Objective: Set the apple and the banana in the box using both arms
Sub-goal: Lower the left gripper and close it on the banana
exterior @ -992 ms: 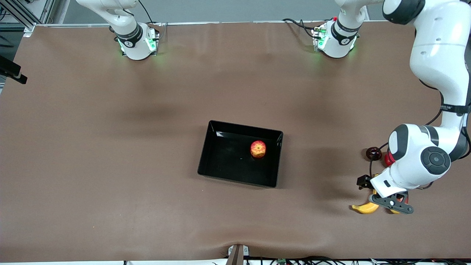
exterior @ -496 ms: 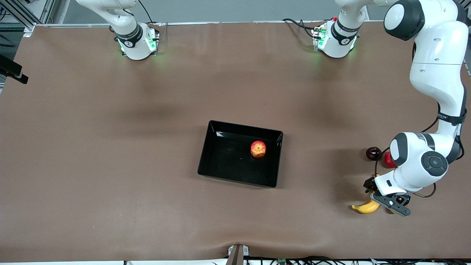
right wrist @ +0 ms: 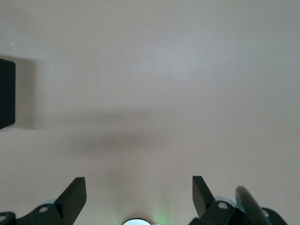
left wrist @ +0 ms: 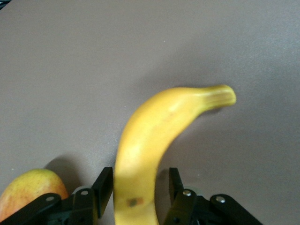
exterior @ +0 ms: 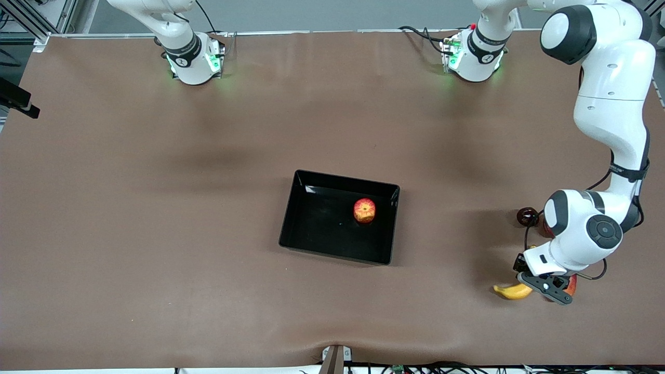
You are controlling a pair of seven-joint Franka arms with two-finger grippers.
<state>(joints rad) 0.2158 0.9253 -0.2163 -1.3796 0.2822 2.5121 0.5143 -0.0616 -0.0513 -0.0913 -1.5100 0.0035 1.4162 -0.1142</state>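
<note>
The banana (exterior: 511, 292) lies on the table near the front edge, at the left arm's end. My left gripper (exterior: 535, 286) is down over its thick end. In the left wrist view the left gripper (left wrist: 140, 176) straddles the banana (left wrist: 159, 131): one finger (left wrist: 104, 185) touches it, and a narrow gap remains at the other finger (left wrist: 174, 185). The apple (exterior: 364, 210) sits inside the black box (exterior: 311, 228) at mid-table. My right gripper (right wrist: 139, 187) is open and empty above bare table and waits near its base. Its fingers show at the left edge of the front view.
A red-yellow mango-like fruit (exterior: 570, 284) lies right beside the banana and also shows in the left wrist view (left wrist: 28, 192). A dark red round fruit (exterior: 528, 216) and a partly hidden red fruit (exterior: 545, 227) lie farther from the camera. A box corner (right wrist: 5, 93) shows in the right wrist view.
My left arm has come down toward the table and its gripper has settled around the banana. The banana has shifted slightly. The apple and box have not moved.
</note>
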